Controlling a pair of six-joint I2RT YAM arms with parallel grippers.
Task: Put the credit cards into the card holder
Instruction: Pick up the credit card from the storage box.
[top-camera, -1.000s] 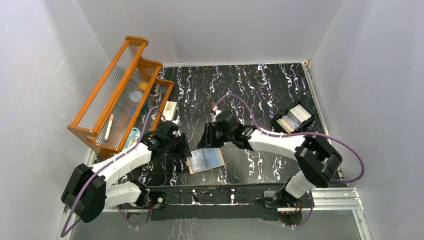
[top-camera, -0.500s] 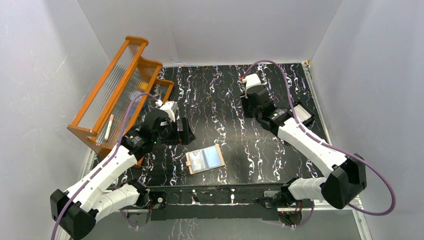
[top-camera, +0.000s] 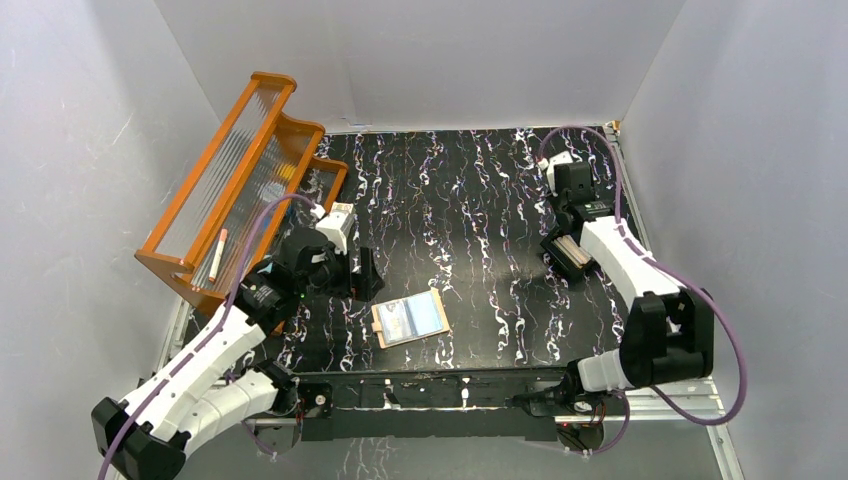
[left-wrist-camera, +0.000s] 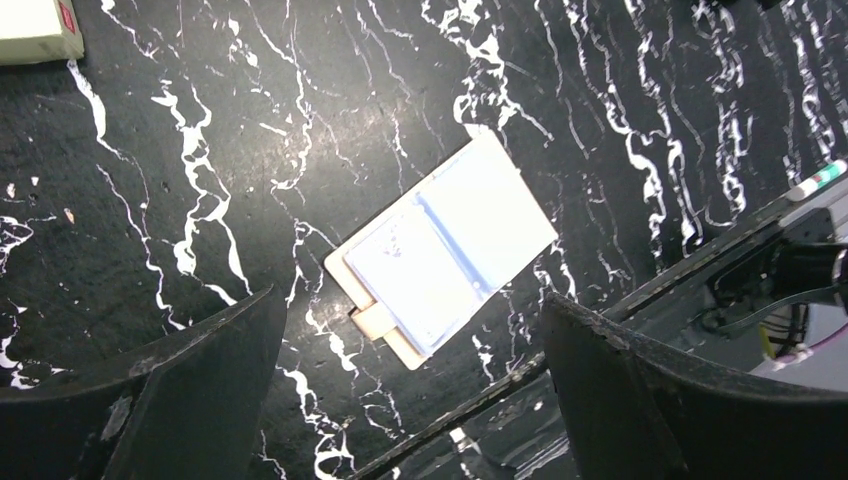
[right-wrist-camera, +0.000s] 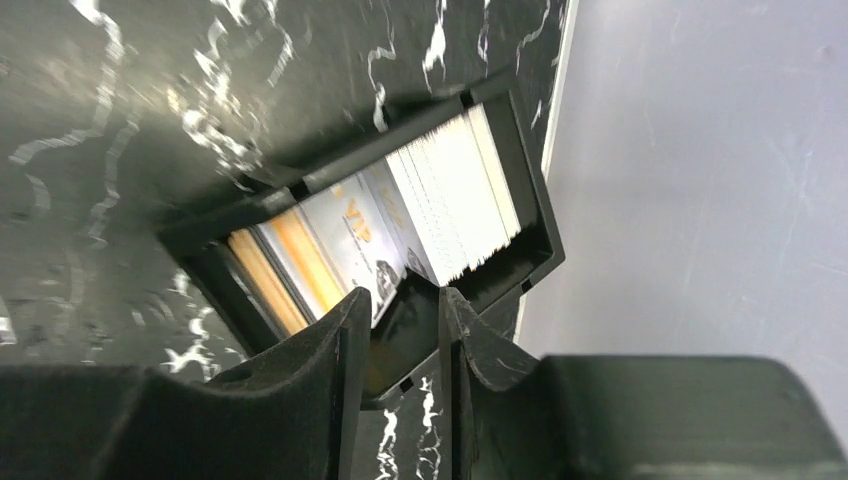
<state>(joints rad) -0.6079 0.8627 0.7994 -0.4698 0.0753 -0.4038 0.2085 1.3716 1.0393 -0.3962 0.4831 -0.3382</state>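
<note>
The tan card holder (top-camera: 411, 320) lies open and flat near the table's front edge, its clear pockets up; it fills the middle of the left wrist view (left-wrist-camera: 450, 245). My left gripper (top-camera: 358, 272) hovers to its left, wide open and holding nothing (left-wrist-camera: 415, 400). At the right, several credit cards (right-wrist-camera: 440, 190) stand packed on edge in a black tray (top-camera: 560, 250). My right gripper (top-camera: 578, 215) hangs over the tray, its jaws (right-wrist-camera: 405, 310) a narrow gap apart with nothing between them.
An orange ribbed rack (top-camera: 240, 190) stands at the left. A white box with a red mark (top-camera: 340, 215) sits beside it, also in the left wrist view (left-wrist-camera: 35, 25). The black front rail (left-wrist-camera: 700, 270) runs just below the holder. The right wall (right-wrist-camera: 700, 150) is close beside the tray.
My left gripper has opened wide and risen away from the card holder. The right arm has swung away from the holder to the back right, over the black tray.
</note>
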